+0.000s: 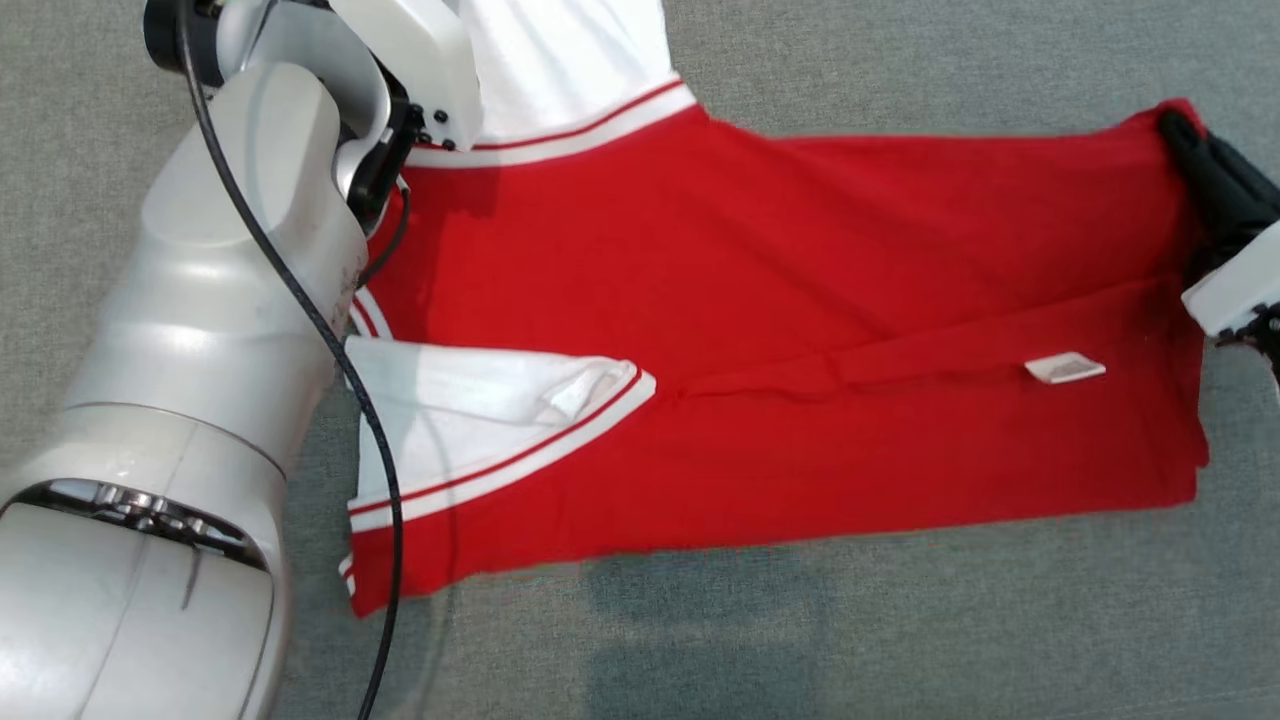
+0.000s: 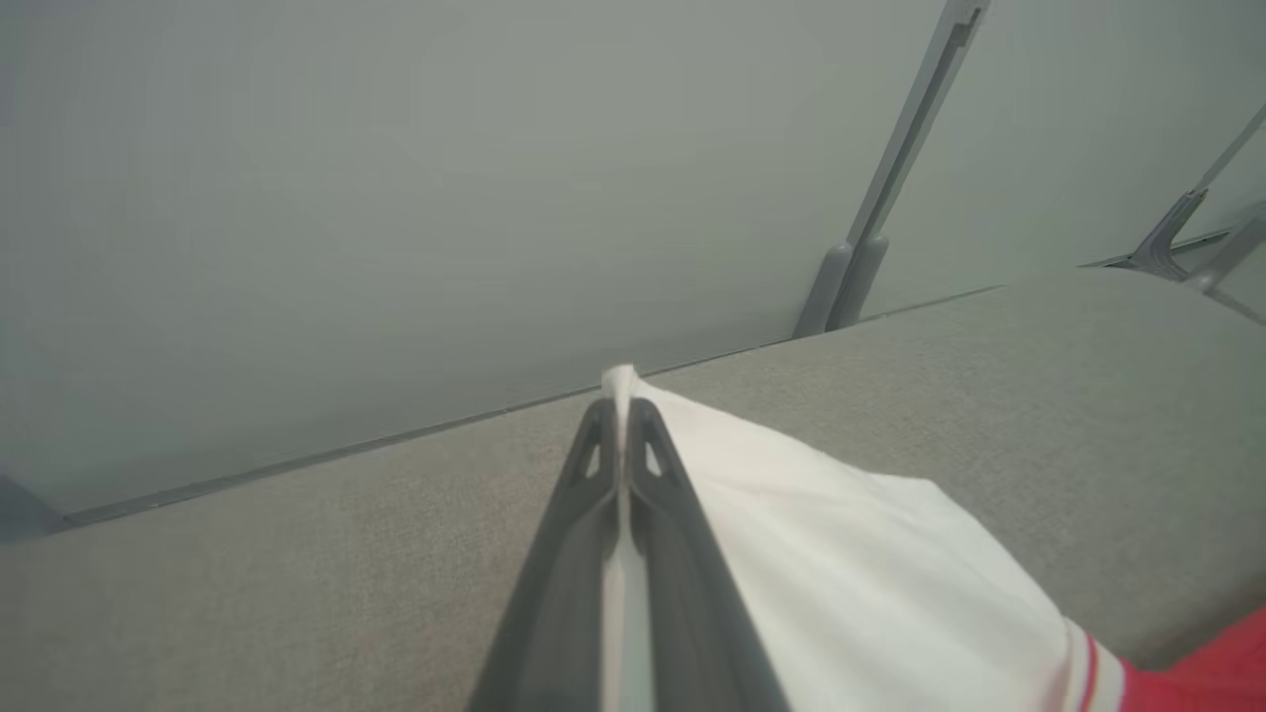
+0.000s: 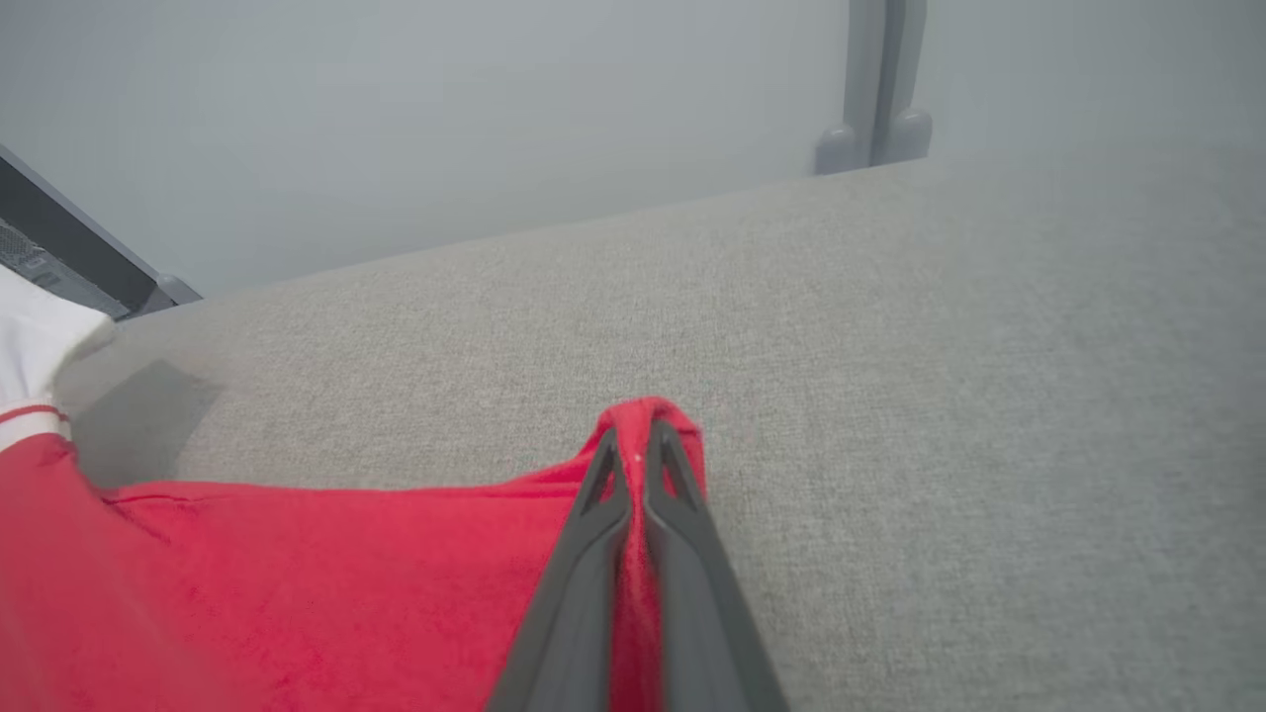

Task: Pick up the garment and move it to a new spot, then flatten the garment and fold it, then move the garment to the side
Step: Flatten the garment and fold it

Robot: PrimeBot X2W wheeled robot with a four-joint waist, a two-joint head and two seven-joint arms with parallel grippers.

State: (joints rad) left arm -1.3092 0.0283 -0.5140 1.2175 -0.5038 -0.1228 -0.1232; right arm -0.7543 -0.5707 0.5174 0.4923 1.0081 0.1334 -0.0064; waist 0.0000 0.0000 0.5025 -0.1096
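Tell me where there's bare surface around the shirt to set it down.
Widest patch: the grey surface along the near edge of the shirt. Another lies beyond its far edge, by the right gripper. Crowded on the left, where the left arm covers the sleeves.

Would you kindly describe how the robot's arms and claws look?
The left arm is a glossy silver-white shell of rounded segments, with a black cable running along it. The left claw and right claw each have two long, dark grey tapering fingers with triangular cutouts near the tips.

Red garment (image 1: 800, 250), white red-striped sleeves (image 1: 470, 420)
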